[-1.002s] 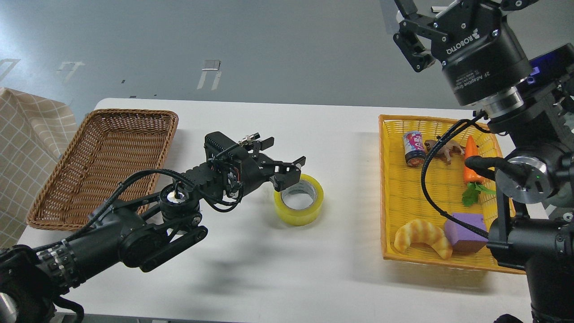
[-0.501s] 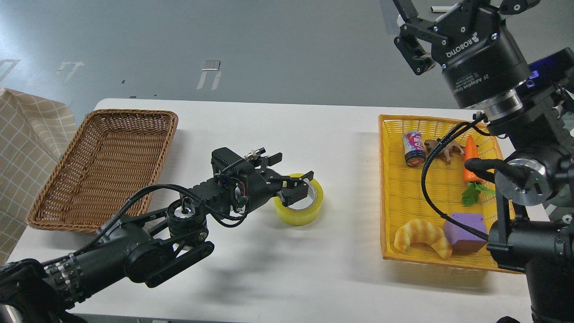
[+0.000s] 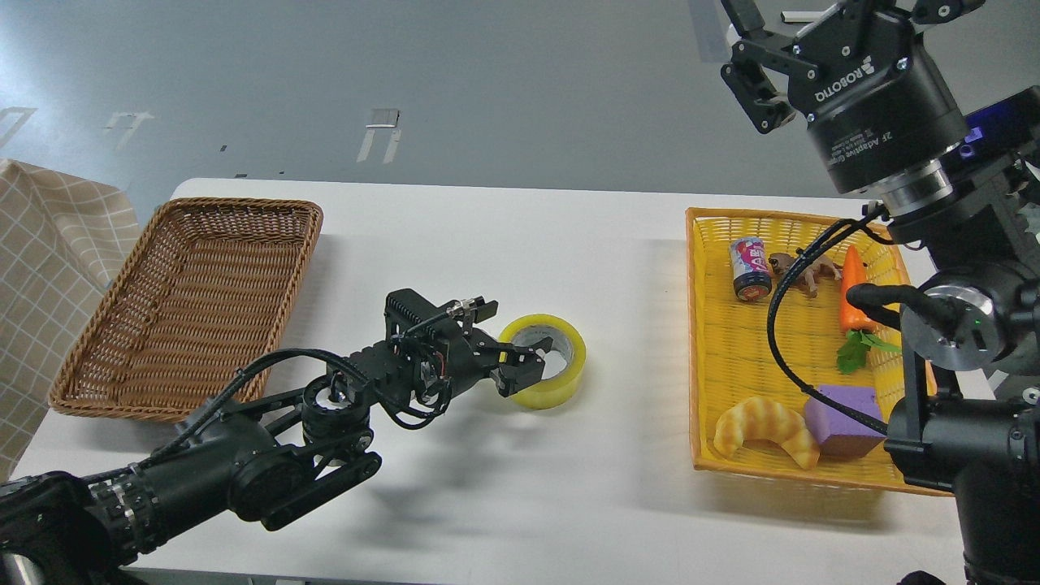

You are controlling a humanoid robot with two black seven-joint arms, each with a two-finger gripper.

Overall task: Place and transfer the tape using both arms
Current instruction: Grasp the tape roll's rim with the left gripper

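Note:
The tape (image 3: 562, 383), a yellow translucent roll with a grey-white core, lies flat on the white table (image 3: 520, 244) near the middle. My left gripper (image 3: 534, 363) is low at the roll's left side. Its fingers are apart and straddle the roll's near-left wall, one tip inside the core and one outside. I cannot tell whether the pads touch the wall. My right gripper (image 3: 746, 49) is raised high at the top right, far from the tape. It is open and empty, and its upper finger is cut off by the frame's top edge.
An empty brown wicker basket (image 3: 195, 292) sits at the table's left. A yellow basket (image 3: 695, 341) at the right holds a croissant (image 3: 764, 426), a purple block (image 3: 841, 418), a carrot (image 3: 853, 284), a can (image 3: 750, 268) and a toy animal (image 3: 800, 272). A checked cloth (image 3: 49, 260) hangs at the far left.
My left gripper has moved right and down from above the tape's left rim until its fingers straddle the wall. The tape has not moved. The right arm has barely shifted.

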